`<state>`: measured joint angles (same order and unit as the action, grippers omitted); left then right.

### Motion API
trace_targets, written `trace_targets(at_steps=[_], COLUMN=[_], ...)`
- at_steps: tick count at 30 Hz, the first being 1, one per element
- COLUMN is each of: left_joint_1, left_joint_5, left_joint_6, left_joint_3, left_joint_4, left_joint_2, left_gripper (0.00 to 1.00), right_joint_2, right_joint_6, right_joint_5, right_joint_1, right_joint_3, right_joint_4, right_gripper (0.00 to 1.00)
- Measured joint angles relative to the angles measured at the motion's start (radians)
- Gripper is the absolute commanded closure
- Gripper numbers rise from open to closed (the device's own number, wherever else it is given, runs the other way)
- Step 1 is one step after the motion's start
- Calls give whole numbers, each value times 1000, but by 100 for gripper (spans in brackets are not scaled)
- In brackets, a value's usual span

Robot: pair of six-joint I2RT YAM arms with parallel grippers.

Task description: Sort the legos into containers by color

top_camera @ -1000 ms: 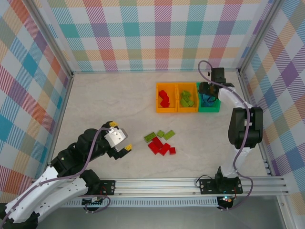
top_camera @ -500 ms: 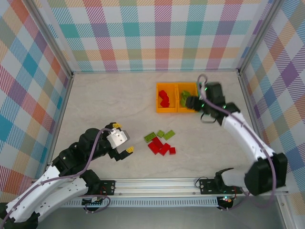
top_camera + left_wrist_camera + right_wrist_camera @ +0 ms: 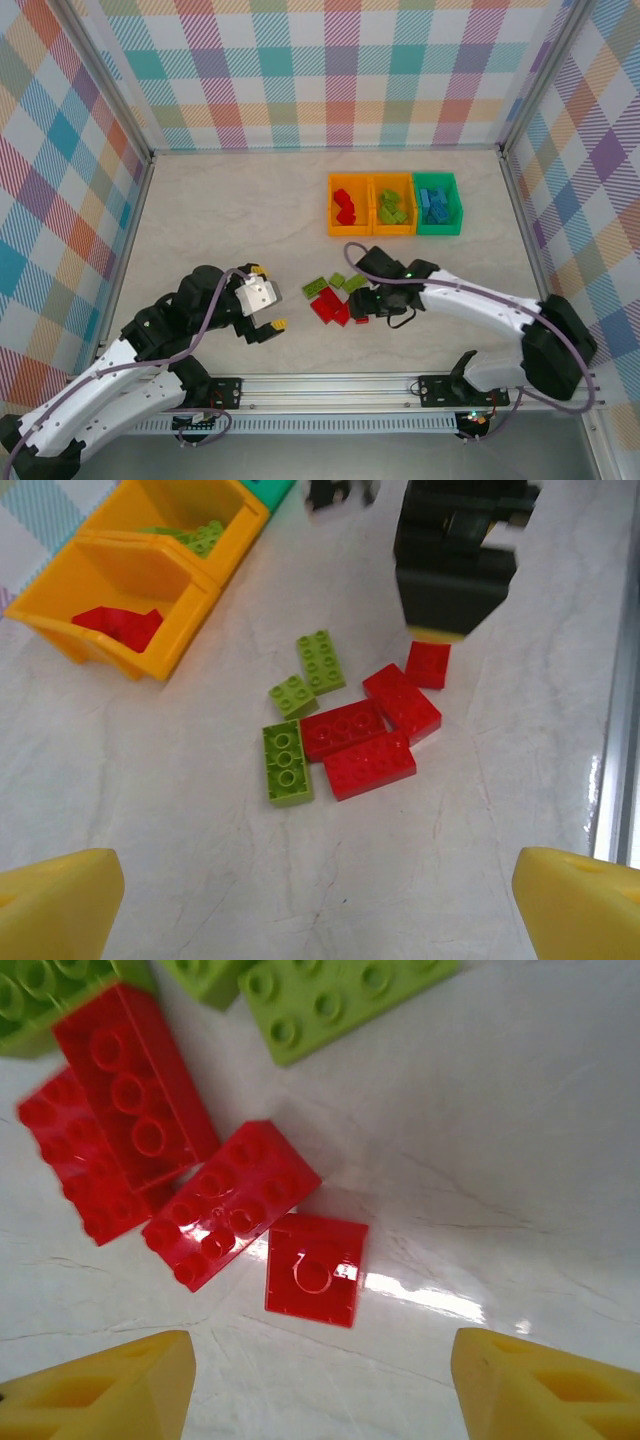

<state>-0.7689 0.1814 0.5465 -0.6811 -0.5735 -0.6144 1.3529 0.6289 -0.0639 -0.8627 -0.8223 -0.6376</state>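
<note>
**Handling.** The legos are judged to be light, rigid, hard plastic with smooth, somewhat slippery side walls and a studded top. Grip across two opposite flat sides, not across the studs.

**Location.** Reference item: the small red brick [image 3: 315, 1270].
- It lies flat on the surface [image 3: 520, 1140], studs down.
- A long red brick [image 3: 230, 1205] touches its corner. Two more red bricks and three lime green bricks [image 3: 285, 763] lie just beyond that one.
- The containers stand in a row well beyond the small red brick on its far side: an orange bin [image 3: 332, 205] with red pieces, a second orange bin [image 3: 392, 232] with green pieces, and a green bin [image 3: 437, 229] with blue pieces.

**Tool state.**
- Right tool [image 3: 320, 1385]: released and empty. Its jaws are spread wide, one on each side of the small red brick and apart from it. It is judged to be lined up for this brick; the adjoining long brick may shift on closing.
- Left tool [image 3: 318, 905]: fully spread and empty, standing well away from the small red brick on the opposite side of the pile.
</note>
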Motion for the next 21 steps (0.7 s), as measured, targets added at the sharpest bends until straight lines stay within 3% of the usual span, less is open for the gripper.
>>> trace_targets(at_steps=[5, 10, 21], left_joint_1=[0, 0, 0], left_joint_5=[35, 40, 39], left_joint_6=[27, 43, 49], left_joint_3=[18, 23, 24], left_joint_4=[-3, -4, -3], left_joint_2=[-6, -6, -19], left_gripper=[0, 0, 0], right_joint_2=[132, 156, 109], right_joint_6=[-2, -7, -8], right_joint_5=[-13, -5, -34], right_joint_1=[-15, -19, -27], right_joint_3=[7, 24, 76], right_joint_4=[71, 138, 201], right_gripper=[33, 59, 66])
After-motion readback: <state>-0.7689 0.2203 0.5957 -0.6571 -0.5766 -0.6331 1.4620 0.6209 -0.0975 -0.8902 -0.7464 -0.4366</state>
